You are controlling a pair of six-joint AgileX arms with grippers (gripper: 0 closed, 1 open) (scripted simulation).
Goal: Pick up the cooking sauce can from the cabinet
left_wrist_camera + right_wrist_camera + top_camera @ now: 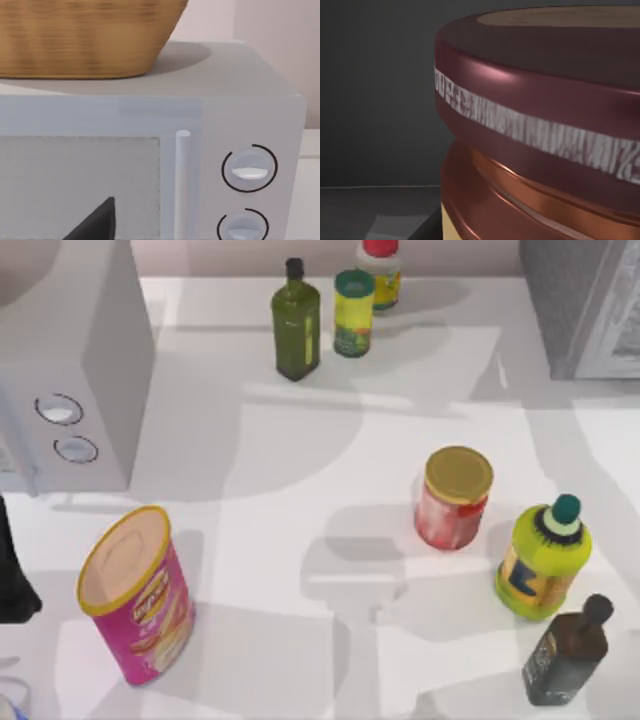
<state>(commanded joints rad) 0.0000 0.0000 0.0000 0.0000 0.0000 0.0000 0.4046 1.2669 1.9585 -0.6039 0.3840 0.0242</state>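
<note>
Rendered kitchen counter scene. White table [300, 490] held sauce bottles [296, 322], jars [455, 496], snack canister [135, 592]; grey microwave with two dials [248, 167] carried wicker basket [85, 35]; grey cabinet [585, 300] stood at far right corner.

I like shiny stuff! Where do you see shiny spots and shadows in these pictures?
Right wrist view: a soft glint on the cooking sauce can lid, dark grey behind. Top view: broad grey shadows across the white table. Left wrist view: the basket shades the grey box's top.
</note>
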